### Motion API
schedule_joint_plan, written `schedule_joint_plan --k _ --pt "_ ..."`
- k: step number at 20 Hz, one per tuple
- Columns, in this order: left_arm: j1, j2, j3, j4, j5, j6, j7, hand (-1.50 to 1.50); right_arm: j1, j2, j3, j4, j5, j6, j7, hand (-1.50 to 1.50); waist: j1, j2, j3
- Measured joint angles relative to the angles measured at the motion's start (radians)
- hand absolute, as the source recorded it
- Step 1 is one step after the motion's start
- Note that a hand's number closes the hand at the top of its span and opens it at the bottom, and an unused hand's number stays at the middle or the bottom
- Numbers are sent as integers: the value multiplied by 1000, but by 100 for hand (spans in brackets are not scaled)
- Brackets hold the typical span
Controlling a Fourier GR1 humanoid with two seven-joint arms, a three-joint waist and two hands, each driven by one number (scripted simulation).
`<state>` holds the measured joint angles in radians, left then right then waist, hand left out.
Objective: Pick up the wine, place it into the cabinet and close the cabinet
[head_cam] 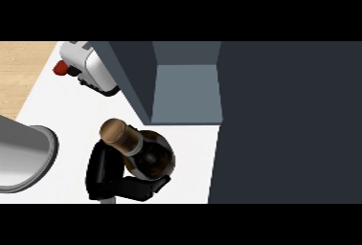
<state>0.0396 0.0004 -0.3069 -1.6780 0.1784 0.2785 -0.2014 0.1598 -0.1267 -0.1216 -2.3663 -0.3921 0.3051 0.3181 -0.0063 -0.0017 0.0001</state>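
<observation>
White counter fills the middle of the head view, with a strip of pale wood floor beyond it at ten o'clock. A dark grey cabinet takes up the whole three o'clock side, and its open compartment shows at twelve o'clock as a lighter grey shelf between dark walls. A dark panel that may be the cabinet's door runs from the top edge down toward the centre, just left of that shelf; I cannot tell for sure that it is the door.

At eleven o'clock a white appliance with a red knob stands on the counter, near the panel. At nine o'clock the rim of a steel pot curves in from the left edge.

The wine is just below centre, seen from above: a dark bottle with a brown cork-coloured top tilted toward ten o'clock. It is outside the cabinet, near the mouth of the open compartment and at six o'clock from it. Whether its base rests on the counter or is lifted cannot be told.

One hand shows, at seven o'clock of centre, black fingers curled round the bottle's lower side with the thumb wrapping its six o'clock flank. From the view alone I take it as the left hand, though only a sliver of forearm shows. The right hand is out of sight.
</observation>
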Motion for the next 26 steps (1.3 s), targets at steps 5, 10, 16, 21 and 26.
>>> schedule_joint_plan --k 5,10,16,21,26 --pt "-144 0 -46 61 20 107 63 150 -4 -9 -32 3 -7 13 -2 -150 -3 1 0" --pt "-256 0 -92 185 28 214 29 150 -22 -9 -37 7 -10 13 4 -150 -4 1 0" --pt "-392 0 -116 341 32 314 9 150 -27 -27 -79 17 -27 45 -7 -150 -7 2 0" --pt "-450 0 -141 490 92 351 -78 150 -58 -25 -84 26 -39 32 9 -150 -7 3 -1" --pt "-508 0 -147 611 160 368 -146 150 -79 -30 -94 25 -50 22 28 -150 -7 3 -1"
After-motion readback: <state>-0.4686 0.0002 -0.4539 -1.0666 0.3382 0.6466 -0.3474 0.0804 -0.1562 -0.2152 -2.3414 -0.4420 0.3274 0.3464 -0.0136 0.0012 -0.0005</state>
